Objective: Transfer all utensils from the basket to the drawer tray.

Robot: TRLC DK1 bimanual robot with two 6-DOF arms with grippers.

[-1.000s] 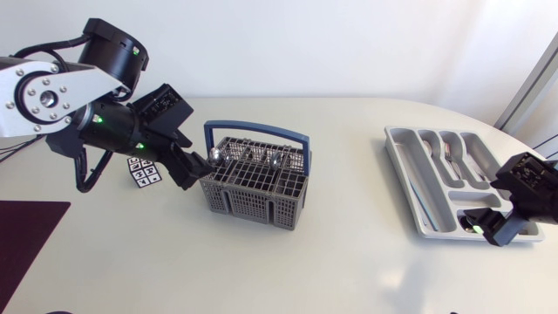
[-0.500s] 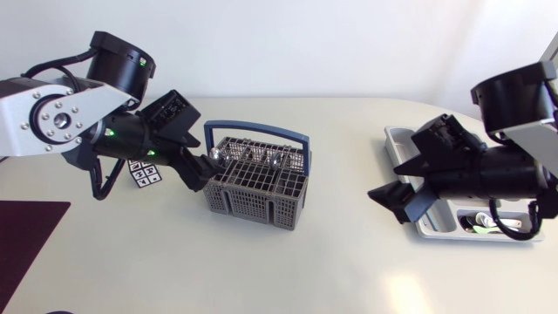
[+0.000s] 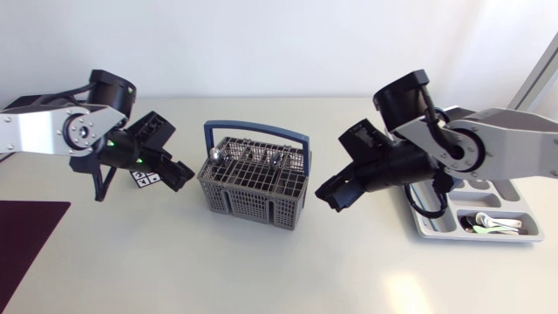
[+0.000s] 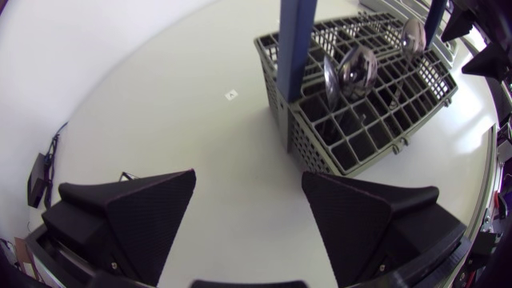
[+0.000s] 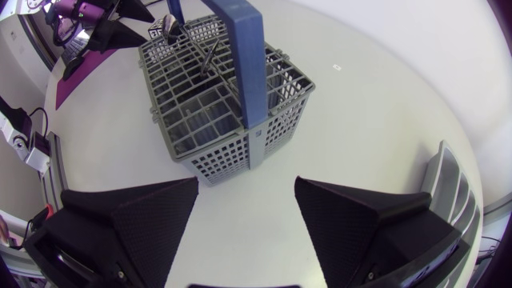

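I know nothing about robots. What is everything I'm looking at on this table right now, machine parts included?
Basket: one, grey with a blue handle, middle of the table.
Basket utensils: at least three, shiny silver, standing in the basket; exact count unclear.
Drawer tray: one, grey, right side, partly hidden behind the right arm.
Tray utensils: a few, pale, in its end compartment; count unclear.
Marker card: one, black and white, left of the basket.
Mat: one, dark maroon, near left corner.
Left gripper: black, fingers open, empty, left of the basket.
Right gripper: black, fingers open, empty, between basket and tray.
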